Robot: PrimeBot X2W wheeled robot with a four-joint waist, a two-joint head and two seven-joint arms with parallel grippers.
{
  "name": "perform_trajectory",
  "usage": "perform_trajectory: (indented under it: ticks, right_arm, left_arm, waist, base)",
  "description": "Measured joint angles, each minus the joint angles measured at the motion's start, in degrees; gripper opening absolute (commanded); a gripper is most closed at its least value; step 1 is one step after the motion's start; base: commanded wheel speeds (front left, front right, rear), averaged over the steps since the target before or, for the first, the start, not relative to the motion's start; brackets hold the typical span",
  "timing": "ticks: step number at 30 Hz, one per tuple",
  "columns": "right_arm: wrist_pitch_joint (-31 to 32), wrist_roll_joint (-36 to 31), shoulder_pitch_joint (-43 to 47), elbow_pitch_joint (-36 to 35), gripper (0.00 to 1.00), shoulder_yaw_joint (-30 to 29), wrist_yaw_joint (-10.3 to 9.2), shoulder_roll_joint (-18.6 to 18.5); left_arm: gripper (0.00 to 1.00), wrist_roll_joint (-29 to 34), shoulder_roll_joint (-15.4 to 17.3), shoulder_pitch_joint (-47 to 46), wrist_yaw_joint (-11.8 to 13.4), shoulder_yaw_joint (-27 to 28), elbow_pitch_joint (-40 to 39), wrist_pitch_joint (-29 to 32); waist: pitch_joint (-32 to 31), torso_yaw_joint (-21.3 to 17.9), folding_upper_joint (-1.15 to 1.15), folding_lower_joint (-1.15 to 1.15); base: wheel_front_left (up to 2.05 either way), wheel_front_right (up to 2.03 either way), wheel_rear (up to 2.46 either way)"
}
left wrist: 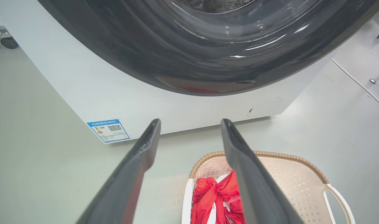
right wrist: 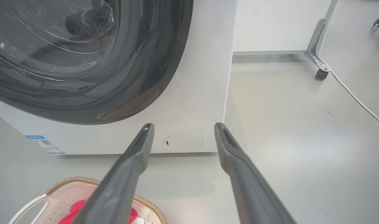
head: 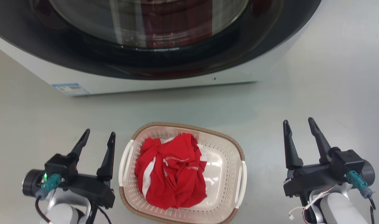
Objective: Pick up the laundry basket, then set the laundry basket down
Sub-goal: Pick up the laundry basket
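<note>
left gripper (head: 100,132): nearest thing, low on the robot's left. Fingers spread wide, nothing between them.
right gripper (head: 298,120): same on the robot's right. Fingers apart and empty.
laundry basket (head: 219,168): on the floor (head: 317,77) between the two grippers, just in front of the washing machine (head: 145,84). Not lifted, and neither gripper touches it.
basket contents: crumpled red garment (head: 170,174) with white stripes, bunched toward the basket's left half. A strip along the right side of the bottom is bare.
handles: left handle (head: 125,161) and right handle (head: 243,183) are white loops on the short sides, each facing a gripper.
why placed so: the basket sits under the dark round door (head: 152,62), probably for loading or unloading. The grippers flank it, which looks like a setup for a two-sided lift by the handles.
left arm pose: wrist low, fingers pointing forward toward the machine. The inner finger is just beside the left handle, not on it.
right arm pose: mirrors the left, but stands well apart from the right handle, so it has further to close in.
stage: pre-grasp, by my read; pick-up not begun.
next move needs: both grippers moving inward and down to the handles, then an even lift so the basket stays level.
risk: the load sits off-centre to the left, so the basket may tip that way.
</note>
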Motion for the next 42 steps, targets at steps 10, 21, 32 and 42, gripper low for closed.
perform_trajectory:
  ticks: [10, 21, 32, 42]
  right_arm:
    - [-0.2, -0.6, -4.0, -1.1, 1.0, 0.0, -0.12, 1.2]
    - [-0.4, -1.2, -9.1, -2.1, 1.0, 0.0, -0.52, 3.0]
    - [-0.4, -1.2, -10.2, -0.6, 1.0, -0.6, -0.53, 3.8]
    - [-0.4, -1.2, -10.8, 0.1, 1.0, -0.6, -0.43, 4.3]
  left_arm:
    - [1.0, -0.1, 1.1, -7.2, -3.5, -1.1, 5.3, 1.9]
    - [1.0, 0.4, 3.4, -14.9, -6.6, -2.9, 11.2, 3.7]
    - [1.0, 0.5, 4.1, -20.9, -8.0, -5.5, 18.9, 4.6]
    - [1.0, -0.5, 4.3, -25.4, -8.0, -6.4, 26.4, 6.9]
  waist:
    - [8.5, -1.1, 0.0, 0.0]
    - [17.7, -3.1, 0.01, 0.0]
    - [23.5, -5.8, 0.0, 0.0]
    - [24.5, -6.9, 0.0, -0.01]
  base:
    - [0.0, 0.0, 0.0]
    - [0.0, 0.0, 0.0]
    - [0.0, 0.0, 0.0]
    - [0.0, 0.0, 0.0]
